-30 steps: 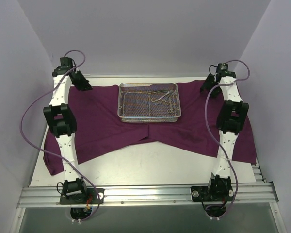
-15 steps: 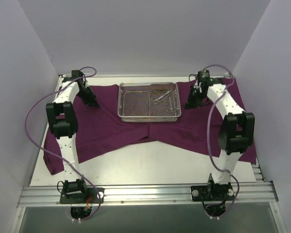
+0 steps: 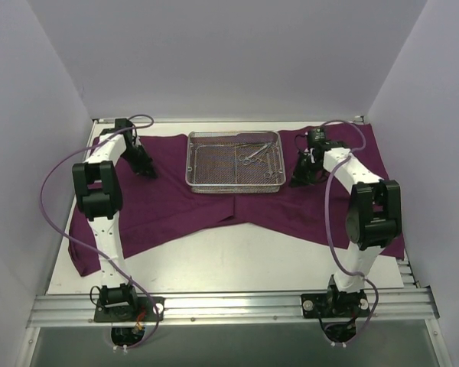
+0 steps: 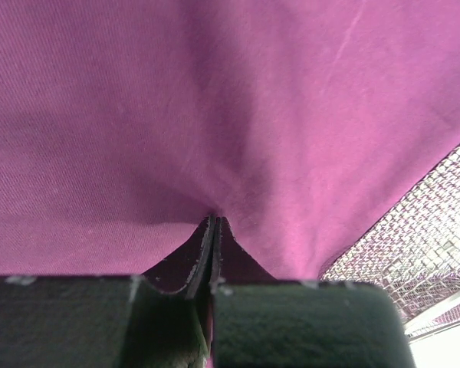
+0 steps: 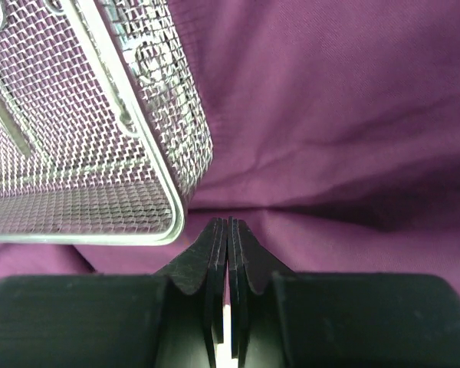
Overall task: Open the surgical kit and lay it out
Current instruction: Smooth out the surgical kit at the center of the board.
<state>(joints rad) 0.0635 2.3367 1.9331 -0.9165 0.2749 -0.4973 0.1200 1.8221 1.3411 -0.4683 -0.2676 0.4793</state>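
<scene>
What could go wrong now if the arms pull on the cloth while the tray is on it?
1. The left gripper is shut on a pucker of cloth, and the tray stands on that cloth. A pull could drag the tray and scatter the instruments inside.
2. The right gripper, jaws shut, sits close beside the tray's corner. A sideways move could knock it.

Purple cloth wrap (image 3: 168,206) spread open; silver wire-mesh tray (image 3: 233,189) atop; scissor-handled instruments (image 3: 254,155) inside.
</scene>
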